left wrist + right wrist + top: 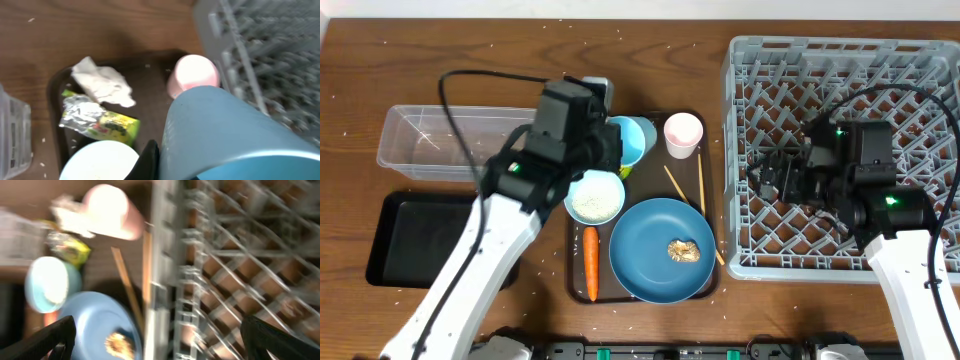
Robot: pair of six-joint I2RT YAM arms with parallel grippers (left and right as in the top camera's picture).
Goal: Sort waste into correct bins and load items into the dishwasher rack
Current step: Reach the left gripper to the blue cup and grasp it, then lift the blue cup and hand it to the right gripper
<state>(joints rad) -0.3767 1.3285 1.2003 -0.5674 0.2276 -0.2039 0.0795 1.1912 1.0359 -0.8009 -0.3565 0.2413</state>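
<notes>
Currently, far left of the overhead view, the clear tub (420, 140) sits upper left and the black tray (410, 240) just below it, both on the table (350, 60). Left of centre, the left end effector (616, 143) is pinching the light blue cup (225, 130). In the left wrist view one dark finger (148, 159) lies against the cup wall; the other is hidden behind the cup. The cup is at the upper left of the brown serving tray (645, 180).

Crumpled paper (102, 82) and wrapper (100, 120) lie on the tray too, seen only from the wrist. Below the cup is the white bowl (570, 205) with rice (595, 198), then the carrot (591, 263), long axis up-down in frame. Further right are the blue plate (645, 262) carrying the brown lump (683, 250), the chopsticks (701, 185), roughly up-down, and the pink cup (682, 133) at upper centre.

The rack (920, 80) fills the right side. The right end effector (770, 178) hovers over the rack's left part, fingers spread, holding nothing.

Key relation: the rack lies straight right of the held cup, with the pink cup between them. The right arm is nearer the rack, but the left has the cup. The carry likely must clear the pink cup and the rack wall.
</notes>
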